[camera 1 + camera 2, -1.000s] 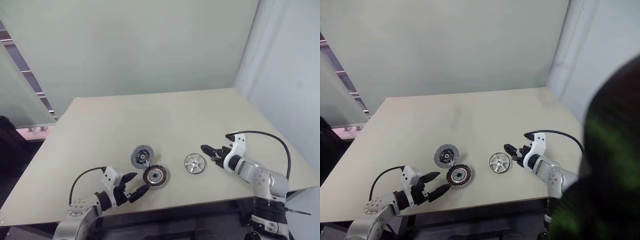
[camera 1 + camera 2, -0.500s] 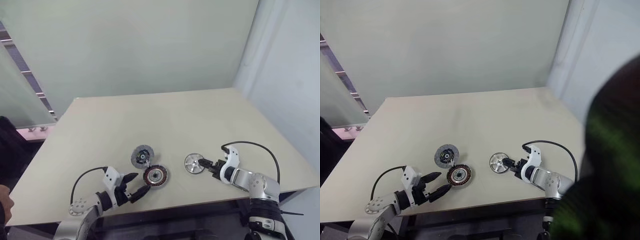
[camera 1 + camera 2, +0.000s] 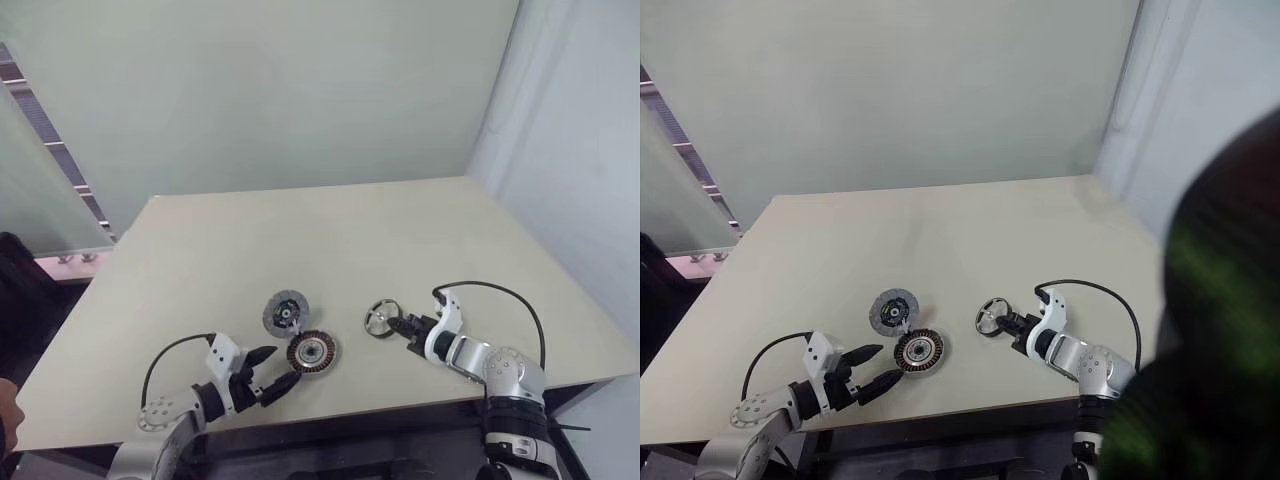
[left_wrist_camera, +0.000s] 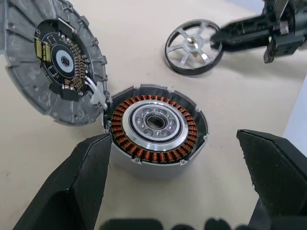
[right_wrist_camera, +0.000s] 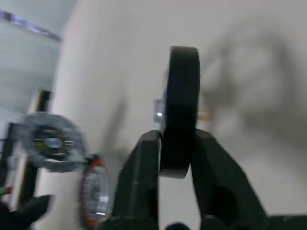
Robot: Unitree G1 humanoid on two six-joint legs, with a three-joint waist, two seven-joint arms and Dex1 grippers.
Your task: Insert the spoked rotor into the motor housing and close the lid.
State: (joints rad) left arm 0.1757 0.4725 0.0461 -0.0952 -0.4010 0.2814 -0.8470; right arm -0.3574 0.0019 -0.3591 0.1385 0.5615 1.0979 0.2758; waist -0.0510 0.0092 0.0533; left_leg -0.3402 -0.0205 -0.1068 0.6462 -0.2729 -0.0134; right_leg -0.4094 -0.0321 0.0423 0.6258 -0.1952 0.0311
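Nearest, the left gripper [image 3: 272,378] is held with jaws wide just before the motor housing [image 3: 310,351], right of which the spoked rotor [image 3: 381,318] is pinched by the right gripper [image 3: 400,325], carriage over the housing being judged next, the lid [image 3: 285,312] leaning just beyond.

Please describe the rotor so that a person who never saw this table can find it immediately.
On the beige table, look near the front edge, to the right of the copper-wound housing and the grey lid. The rotor is the shiny silver spoked wheel, tilted up on its rim between the fingers of the right gripper. The housing sits flat and the lid leans beside it, both untouched.
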